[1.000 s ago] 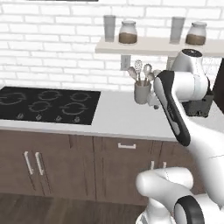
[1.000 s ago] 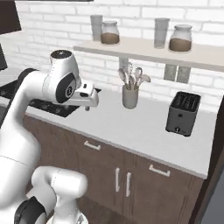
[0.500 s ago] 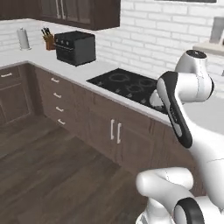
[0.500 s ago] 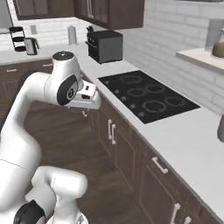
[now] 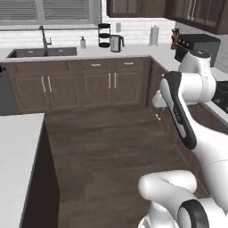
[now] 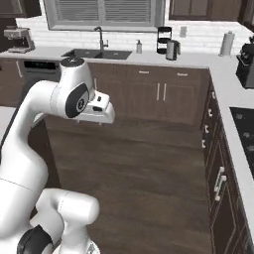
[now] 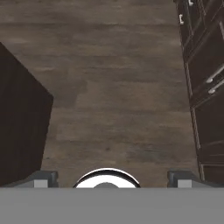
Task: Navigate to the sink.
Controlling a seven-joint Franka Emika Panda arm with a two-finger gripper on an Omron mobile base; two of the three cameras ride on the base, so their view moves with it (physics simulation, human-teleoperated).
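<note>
Although the sink [image 5: 42, 52] is set in the far desk [image 5: 89, 51] under the window, well apart across open floor, the island [image 5: 18, 151] corner could be clipped. The hand [image 7: 107, 179] is seen spread, empty.

Long pale grey countertop [image 5: 133, 51] seen along far wall, over dark brown wood cabinets [image 5: 95, 84]. Dark grey rectangular double-basin sink [image 5: 42, 52] set into countertop toward its left end, slim dark faucet [image 5: 43, 35] standing at its back edge. Small soap bottle [image 5: 83, 42] placed just right of sink. Black tiered stand [image 5: 104, 35] and metal kettle [image 5: 116, 43] set side by side near countertop middle. White paper-towel roll [image 5: 154, 35] stood toward right corner. Dark wood plank floor [image 7: 118, 100] laid bare before cabinets.
</note>
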